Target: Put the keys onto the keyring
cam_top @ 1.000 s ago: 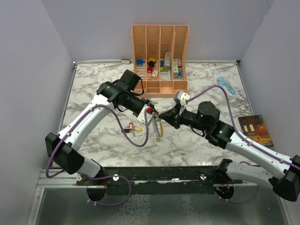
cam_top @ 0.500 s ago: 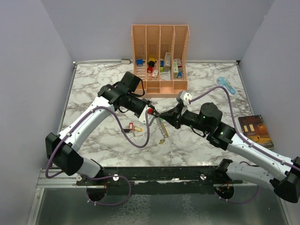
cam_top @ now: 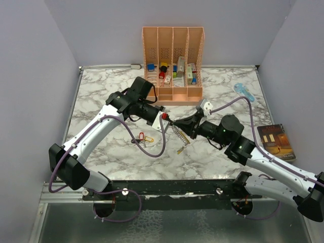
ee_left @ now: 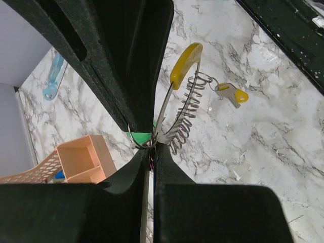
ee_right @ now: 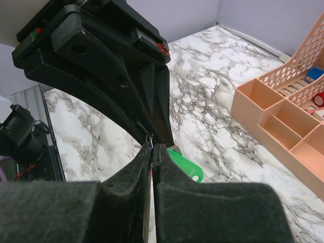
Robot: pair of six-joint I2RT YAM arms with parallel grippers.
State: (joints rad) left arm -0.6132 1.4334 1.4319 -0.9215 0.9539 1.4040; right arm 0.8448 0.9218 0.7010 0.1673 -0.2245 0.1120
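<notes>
My left gripper [cam_top: 166, 119] and right gripper [cam_top: 175, 123] meet tip to tip above the table's middle, both shut. In the left wrist view the left gripper [ee_left: 152, 148] pinches the thin wire end of the keyring [ee_left: 183, 114], whose yellow band [ee_left: 185, 62], silvery coil and small yellow tag [ee_left: 241, 96] hang below. A green-tagged key [ee_left: 144, 137] hangs by its small ring at that same pinch point. The right gripper [ee_right: 152, 147] grips the same wire, with the green tag [ee_right: 185, 165] just beyond it. Two more keys, red-tagged [cam_top: 142, 135] and yellow-tagged [cam_top: 149, 139], lie on the marble.
An orange desk organizer [cam_top: 172, 93] holding small items stands at the back centre. A light-blue gadget [cam_top: 244, 92] lies at the back right. A dark book [cam_top: 276, 142] rests near the right edge. Grey walls close in on both sides.
My left gripper's jaws have closed at the keyring's top. The right gripper barely moved, and the hanging keyring now slants towards the right.
</notes>
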